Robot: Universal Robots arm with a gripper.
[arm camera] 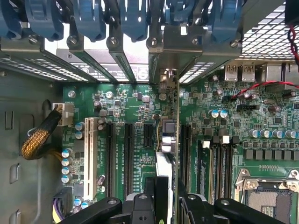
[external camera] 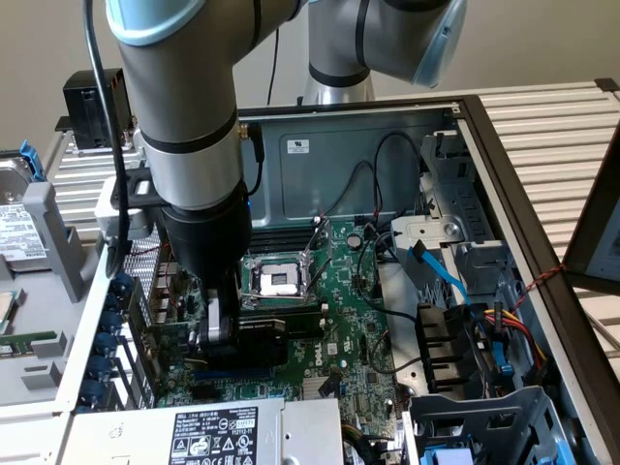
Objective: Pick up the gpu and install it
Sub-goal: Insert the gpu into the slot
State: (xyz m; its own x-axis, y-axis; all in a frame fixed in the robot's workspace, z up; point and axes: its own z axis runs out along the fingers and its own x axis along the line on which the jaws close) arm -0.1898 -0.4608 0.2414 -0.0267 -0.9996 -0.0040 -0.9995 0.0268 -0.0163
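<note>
Gpu held on edge over the motherboard slots

The gpu (arm camera: 171, 140), a thin black card with a silver metal bracket, stands edge-on in the black gripper (arm camera: 167, 196), clenched on it, lined up with a long black slot on the large green motherboard (arm camera: 131, 107), bracket toward the blue-latched rear openings (arm camera: 135, 18).

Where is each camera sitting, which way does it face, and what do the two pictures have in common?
Exterior view: off the arm, above the open computer case, looking down at the motherboard; the arm and gripper show.
Wrist view: on the wrist, looking along the gripper at the expansion slots and blue slot latches; the gpu stands edge-on, held between the fingers.
Shared: motherboard, CPU socket, gripper.
</note>
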